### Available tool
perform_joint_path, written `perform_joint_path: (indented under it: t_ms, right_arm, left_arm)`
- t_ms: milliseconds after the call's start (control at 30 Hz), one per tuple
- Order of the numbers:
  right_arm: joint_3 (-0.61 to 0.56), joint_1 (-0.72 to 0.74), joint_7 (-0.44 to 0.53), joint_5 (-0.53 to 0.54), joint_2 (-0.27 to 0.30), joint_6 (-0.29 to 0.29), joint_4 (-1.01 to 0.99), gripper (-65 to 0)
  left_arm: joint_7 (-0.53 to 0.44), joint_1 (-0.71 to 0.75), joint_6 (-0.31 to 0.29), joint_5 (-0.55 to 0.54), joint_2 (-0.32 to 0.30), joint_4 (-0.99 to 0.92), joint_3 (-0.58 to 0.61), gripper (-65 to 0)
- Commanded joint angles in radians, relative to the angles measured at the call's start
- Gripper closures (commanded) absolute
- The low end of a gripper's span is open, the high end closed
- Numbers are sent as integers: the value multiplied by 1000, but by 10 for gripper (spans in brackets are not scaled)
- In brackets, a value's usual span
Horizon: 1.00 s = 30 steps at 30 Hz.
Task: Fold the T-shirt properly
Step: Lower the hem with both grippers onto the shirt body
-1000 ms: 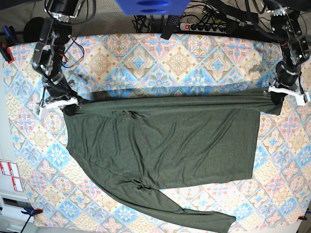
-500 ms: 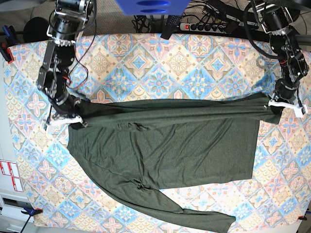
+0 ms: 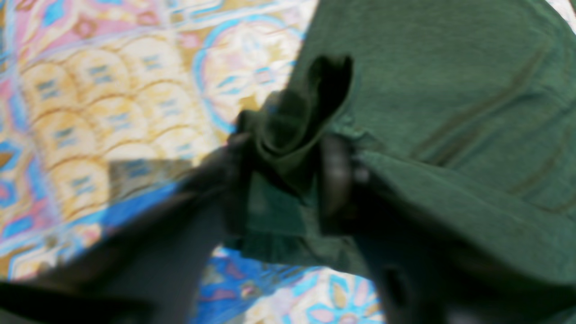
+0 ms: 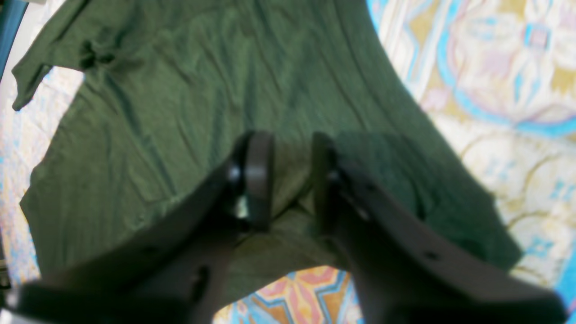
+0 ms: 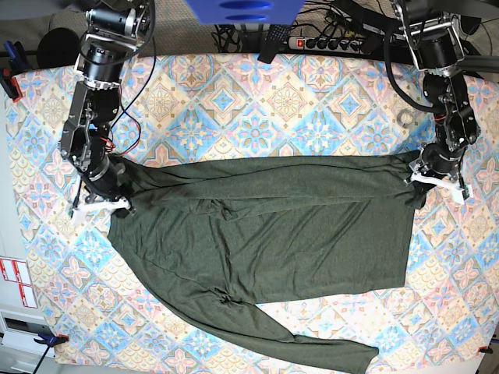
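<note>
The T-shirt [image 5: 265, 226] lies spread across the middle of the patterned table [image 5: 234, 101], one long sleeve trailing toward the near edge. The left gripper [image 3: 288, 180] sits at the shirt's corner by the table's right edge, jaws parted with a bunched fold of fabric between them, though whether they pinch it I cannot tell. The right gripper [image 4: 290, 180] rests at the opposite corner near the left edge, jaws apart over the cloth.

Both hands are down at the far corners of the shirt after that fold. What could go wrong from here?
A bunched wad of the T-shirt sits between the left hand's parted fingers; lifting away could drag it and undo the fold. Cloth also lies between the right hand's fingers, so the same snag is possible. One sleeve trails loose near the table's front edge.
</note>
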Motion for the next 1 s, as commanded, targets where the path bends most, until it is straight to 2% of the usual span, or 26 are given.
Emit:
perform_joint_path:
  t_ms: [0, 100, 267, 333, 800, 967]
  right_arm:
    - [3, 14, 19, 15, 11, 14, 47, -199]
    - [11, -43, 19, 18, 13, 14, 99, -203]
    - [12, -150, 19, 18, 13, 14, 196, -203]
    - [12, -176, 19, 18, 13, 14, 205, -203]
    - [5, -198, 21, 18, 13, 14, 199, -203]
    - [6, -205, 24, 18, 13, 14, 202, -203]
  left_arm:
    - [-19, 11, 5, -5, -28, 20, -8, -323]
    - [-19, 88, 6, -42, -62, 87, -8, -386]
    - [-19, 275, 9, -117, -63, 311, -42, -384]
    - [-19, 314, 9, -128, -59, 346, -42, -384]
    - [-21, 199, 9, -116, 6, 147, -39, -384]
    - [-24, 146, 6, -51, 50, 92, -38, -384]
